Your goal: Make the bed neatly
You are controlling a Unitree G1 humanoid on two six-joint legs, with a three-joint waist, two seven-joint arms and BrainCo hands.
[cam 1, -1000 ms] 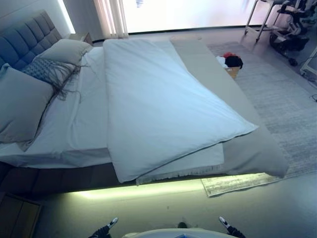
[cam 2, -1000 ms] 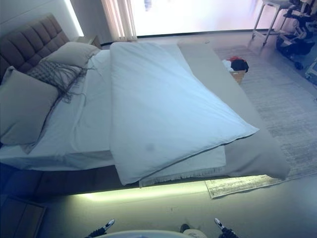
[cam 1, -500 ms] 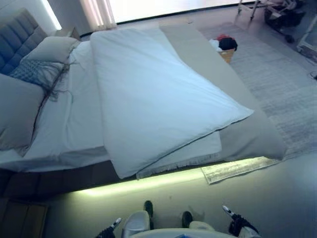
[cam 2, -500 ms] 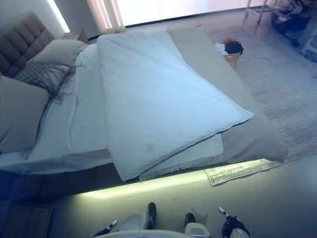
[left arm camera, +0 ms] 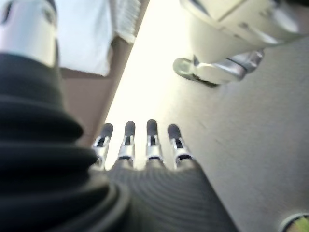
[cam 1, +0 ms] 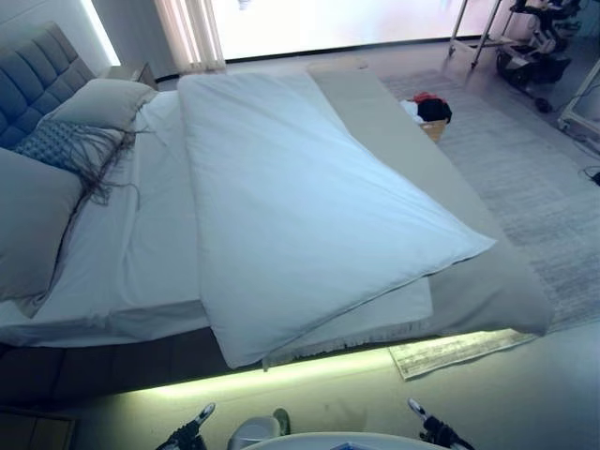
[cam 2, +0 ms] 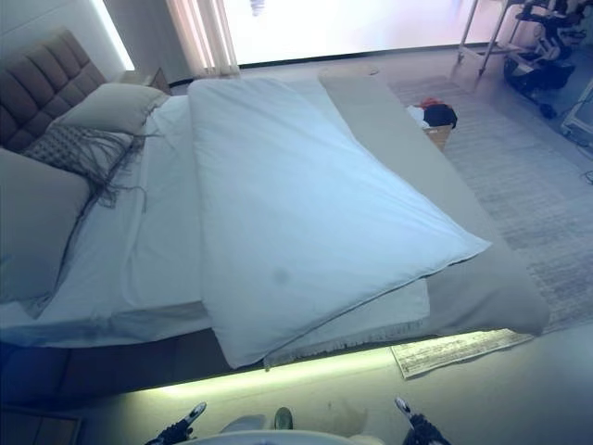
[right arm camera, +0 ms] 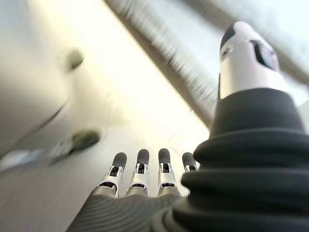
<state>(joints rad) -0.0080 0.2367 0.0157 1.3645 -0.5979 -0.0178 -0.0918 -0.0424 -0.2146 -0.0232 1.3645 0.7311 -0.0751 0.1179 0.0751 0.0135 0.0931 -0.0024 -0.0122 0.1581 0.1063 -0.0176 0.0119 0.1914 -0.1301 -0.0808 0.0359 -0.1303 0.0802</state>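
Floor [cam 1: 525,394] lying open between both hands and the bed [cam 1: 281,366]; rug [cam 1: 459,352] corner jutting out near right; basket [cam 1: 433,127] standing far right.

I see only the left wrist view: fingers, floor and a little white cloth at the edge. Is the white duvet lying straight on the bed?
Observer: No. In the head views the white duvet lies askew, and its near corner hangs over the side of the bed.
Operator: Is anything showing under it?
Observer: Yes. A second white layer with a fringed edge sticks out below the duvet, and a grey cover lies at the foot end.
Operator: Where are the pillows?
Observer: Two grey pillows stand at the headboard, with a fringed throw between them.
Operator: And the right hand?
Observer: The right hand is open, fingers straight, above the floor and touching nothing, like your left hand.
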